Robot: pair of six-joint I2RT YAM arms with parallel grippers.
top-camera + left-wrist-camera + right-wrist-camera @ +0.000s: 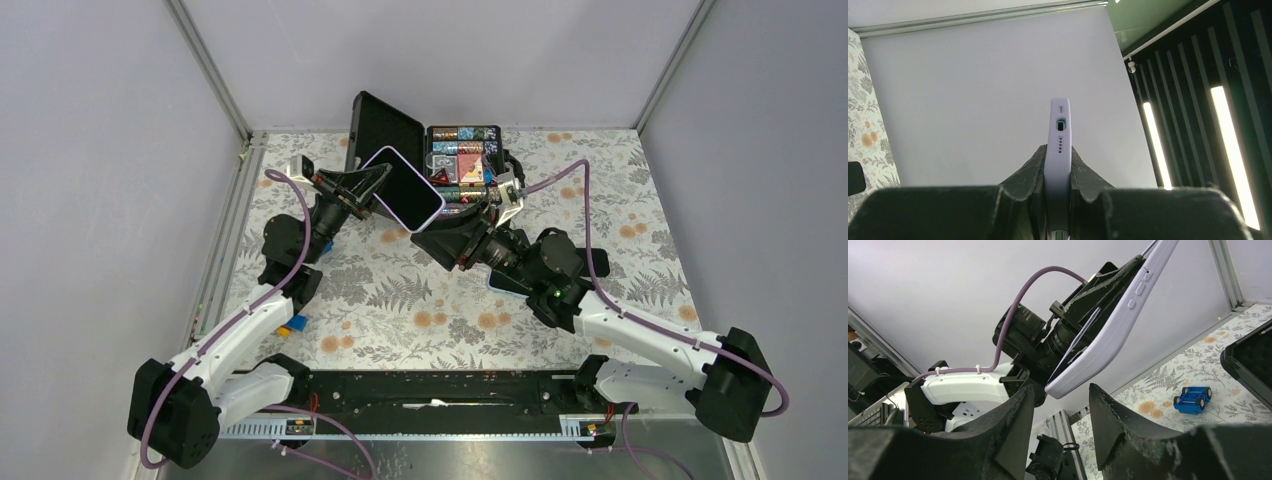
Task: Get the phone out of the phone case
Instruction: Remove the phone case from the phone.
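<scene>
The left gripper (375, 187) is clamped on a lilac silicone phone case (1113, 335) and holds it up off the table, above the far middle of the floral-patterned tablecloth (420, 310). The black-screened phone (405, 186) sits inside the case, its dark glass facing up towards the overhead camera with a thin lilac rim all round it. In the left wrist view the case stands edge-on between the two black textured fingers (1030, 172), which press on its front and back; the end with the charging port and speaker holes faces back towards the wrist.

The right gripper (1060, 395) is raised beneath the free end of the phone, its jaws standing apart. In its own wrist view a rounded corner of the case hangs just above the gap between the two fingers (1113, 415). Nothing is pinched between them, though whether the corner brushes a fingertip is hard to tell from this angle. The side buttons of the case show along its edge.

Behind the phone, at the back of the table, an open black hard-shell box (385, 122) stands with its lid up and its tray filled with small colourful items. A small blue toy car (1192, 399) lies on the tablecloth beside the left arm.
</scene>
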